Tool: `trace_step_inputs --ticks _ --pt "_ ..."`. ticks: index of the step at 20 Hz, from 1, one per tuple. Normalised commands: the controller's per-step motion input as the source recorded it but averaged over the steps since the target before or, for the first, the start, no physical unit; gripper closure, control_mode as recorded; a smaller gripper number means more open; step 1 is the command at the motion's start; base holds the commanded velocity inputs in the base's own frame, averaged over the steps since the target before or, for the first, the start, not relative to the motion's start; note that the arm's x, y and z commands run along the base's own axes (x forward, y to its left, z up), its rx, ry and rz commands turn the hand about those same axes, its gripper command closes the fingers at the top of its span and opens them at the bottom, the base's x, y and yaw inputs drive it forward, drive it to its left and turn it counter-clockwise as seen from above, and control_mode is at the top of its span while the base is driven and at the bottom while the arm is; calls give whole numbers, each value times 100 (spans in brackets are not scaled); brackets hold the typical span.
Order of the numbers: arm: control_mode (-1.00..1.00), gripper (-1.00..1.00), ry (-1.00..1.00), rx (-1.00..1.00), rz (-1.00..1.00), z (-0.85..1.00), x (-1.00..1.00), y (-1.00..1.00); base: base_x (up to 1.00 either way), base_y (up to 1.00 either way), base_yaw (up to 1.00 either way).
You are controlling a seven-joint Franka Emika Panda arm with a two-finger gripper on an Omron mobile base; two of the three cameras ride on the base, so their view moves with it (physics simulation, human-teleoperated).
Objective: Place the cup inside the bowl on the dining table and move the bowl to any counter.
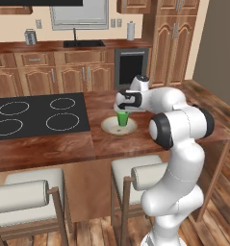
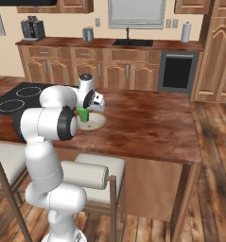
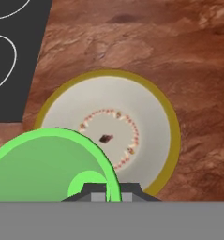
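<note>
So rn I've got the gripper (image 3: 107, 193) clamped all the way down on the cup (image 1: 122, 118), pinching its rim wall by the look of the hand view, fingertips at the bottom centre of that frame. Cup hangs over the bowl (image 1: 110, 127) near the middle of the left base view, on the dining table (image 2: 147, 120) just right of the cooktop (image 1: 34, 115). Can't tell if the cup's base is touching the bowl yet or floating above it.

What worries me: in the hand view the cup sits lower left of the bowl's centre, pretty close to that tan rim. If I let go off-centre it prob lands on the sloped part, tips and rolls out bc the bowl's so shallow. Also a one-wall pinch could let it swing or slip early. And w/ a wobbly cup inside, hauling the bowl to the counter (image 2: 105, 43) at the top of the right base view gets sketchy.
</note>
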Motion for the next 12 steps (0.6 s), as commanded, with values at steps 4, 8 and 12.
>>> trace_step_inputs --ticks 4,8,12 --pt "-100 100 0 0 0 -7 0 6 0 0 0" --pt "-100 100 0 0 0 -5 0 3 0 0 0" --pt "-100 100 0 0 0 -13 0 1 0 0 0"
